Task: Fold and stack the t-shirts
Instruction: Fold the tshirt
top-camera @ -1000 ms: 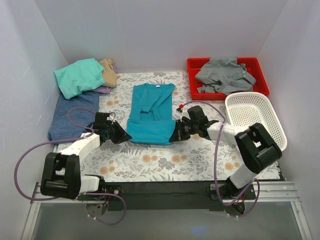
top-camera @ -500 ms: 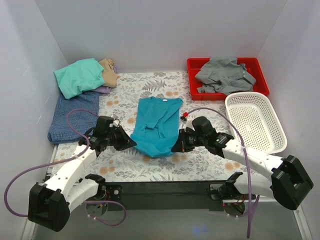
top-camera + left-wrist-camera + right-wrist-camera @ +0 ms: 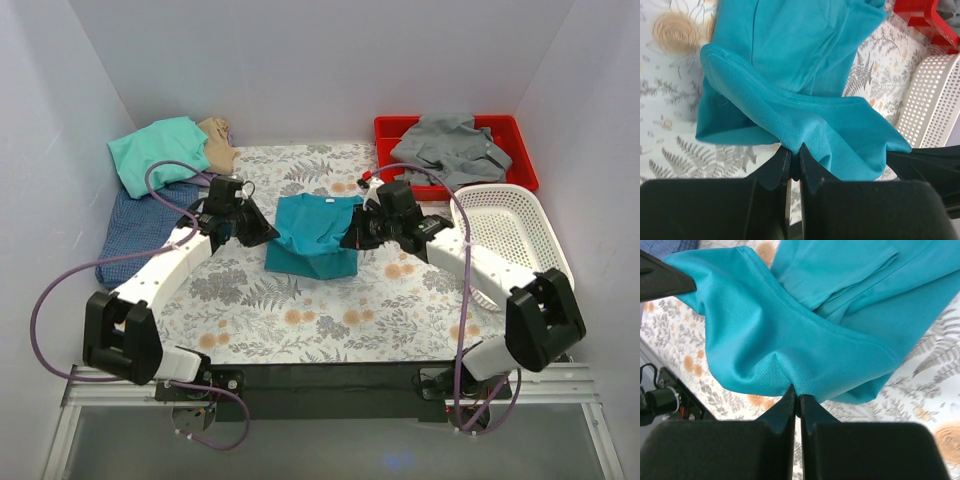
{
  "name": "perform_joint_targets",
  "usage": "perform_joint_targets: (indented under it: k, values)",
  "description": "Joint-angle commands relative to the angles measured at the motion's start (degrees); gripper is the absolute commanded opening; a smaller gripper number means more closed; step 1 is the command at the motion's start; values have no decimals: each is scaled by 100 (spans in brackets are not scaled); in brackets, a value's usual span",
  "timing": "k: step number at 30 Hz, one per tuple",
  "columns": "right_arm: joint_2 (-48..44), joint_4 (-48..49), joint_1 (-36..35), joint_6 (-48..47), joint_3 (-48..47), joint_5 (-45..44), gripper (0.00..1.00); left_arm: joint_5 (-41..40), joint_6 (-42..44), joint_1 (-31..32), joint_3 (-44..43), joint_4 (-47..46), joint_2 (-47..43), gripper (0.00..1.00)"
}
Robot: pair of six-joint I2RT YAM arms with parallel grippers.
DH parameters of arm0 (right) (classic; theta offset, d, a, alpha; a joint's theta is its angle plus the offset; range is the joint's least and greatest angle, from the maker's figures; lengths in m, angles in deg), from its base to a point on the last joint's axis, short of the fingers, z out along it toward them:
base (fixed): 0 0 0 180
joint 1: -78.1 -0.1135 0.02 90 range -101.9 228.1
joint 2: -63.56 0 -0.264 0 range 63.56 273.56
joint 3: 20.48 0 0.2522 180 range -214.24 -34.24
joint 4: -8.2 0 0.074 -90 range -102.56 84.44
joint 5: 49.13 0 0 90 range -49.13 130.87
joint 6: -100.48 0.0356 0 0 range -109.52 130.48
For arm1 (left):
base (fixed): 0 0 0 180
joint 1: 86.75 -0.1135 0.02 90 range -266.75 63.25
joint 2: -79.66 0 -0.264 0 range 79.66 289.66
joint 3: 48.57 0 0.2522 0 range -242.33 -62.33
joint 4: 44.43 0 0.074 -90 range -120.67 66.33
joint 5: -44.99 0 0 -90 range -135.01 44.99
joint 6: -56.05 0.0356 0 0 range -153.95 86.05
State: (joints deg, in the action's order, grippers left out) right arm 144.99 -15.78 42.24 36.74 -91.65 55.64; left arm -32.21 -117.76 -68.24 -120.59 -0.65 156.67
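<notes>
A deep-teal t-shirt (image 3: pixel 313 240) lies mid-table on the floral cloth, its lower part doubled up over its upper part. My left gripper (image 3: pixel 266 237) is shut on the shirt's left hem corner (image 3: pixel 790 145). My right gripper (image 3: pixel 350 243) is shut on the right hem corner (image 3: pixel 796 385). Both hold the hem lifted above the rest of the shirt. A mint-green shirt (image 3: pixel 158 153), a tan one (image 3: pixel 217 144) and a lilac edge are piled at the back left. A blue-checked shirt (image 3: pixel 145 228) lies below them. A grey shirt (image 3: pixel 448 148) fills the red tray.
The red plastic tray (image 3: pixel 520 150) stands at the back right. The white mesh basket (image 3: pixel 510 240) stands in front of it, close to my right arm, and shows in the left wrist view (image 3: pixel 932 100). White walls enclose the table on three sides.
Both grippers have carried the teal shirt's hem from the near side toward the back, folding the lower half over the upper half. The shirt now looks shorter.
</notes>
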Motion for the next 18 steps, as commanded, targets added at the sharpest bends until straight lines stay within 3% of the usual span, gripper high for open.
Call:
perform_joint_targets:
  k: [1,11,15,16,18]
  values:
    - [478,-42,368,-350,-578,202,6,-199,242,-75,-466,-286,568,0]
    - [2051,2,1124,-561,-1914,948,5,354,506,-408,-1925,-866,2719,0]
    - [2807,72,1423,-648,-2476,1133,19,741,603,-558,-2803,-1033,3670,0]
    - [3174,160,1476,-666,-2808,1204,22,759,611,-584,-2979,-1068,3828,3]
    - [3510,335,1572,-789,-3065,1572,36,855,673,-646,-3428,-1208,4258,21]
